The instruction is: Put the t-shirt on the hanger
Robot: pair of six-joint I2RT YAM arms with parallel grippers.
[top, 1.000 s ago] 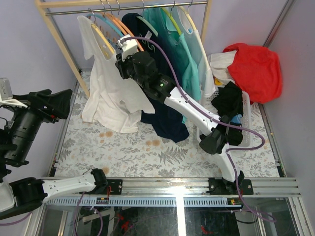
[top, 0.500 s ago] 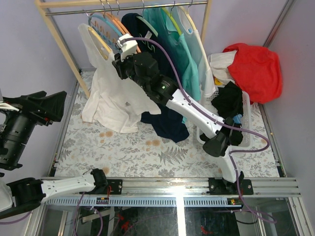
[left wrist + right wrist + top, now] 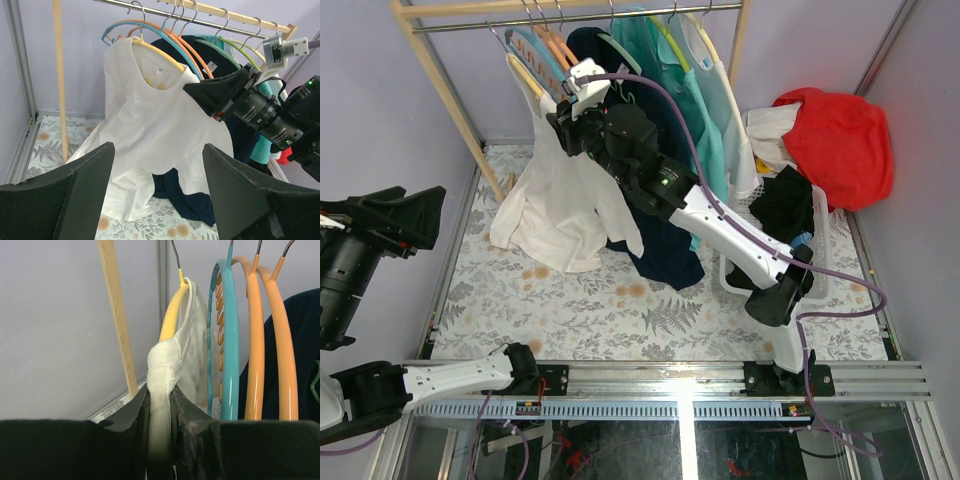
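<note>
While pinching t-shirt (image 3: 150, 115) in narrow right tool (image 3: 160, 405), with left tool (image 3: 157, 165) wide and empty, avoid dragging hanger (image 3: 171, 315) above off rail (image 3: 470, 22).

The top view looks steeply down from high behind the table (image 3: 620, 305), with the rack (image 3: 450, 100) along the upper edge. The left wrist view faces the rack level, from well back. The right wrist view sits very near the hanger (image 3: 172, 315). All 3 views share the t-shirt (image 3: 565, 200).

Wrinkled white t-shirt (image 3: 150, 115) hangs skewed on pale yellow hanger (image 3: 160, 52), hooked at left end of rail (image 3: 470, 22)
</note>
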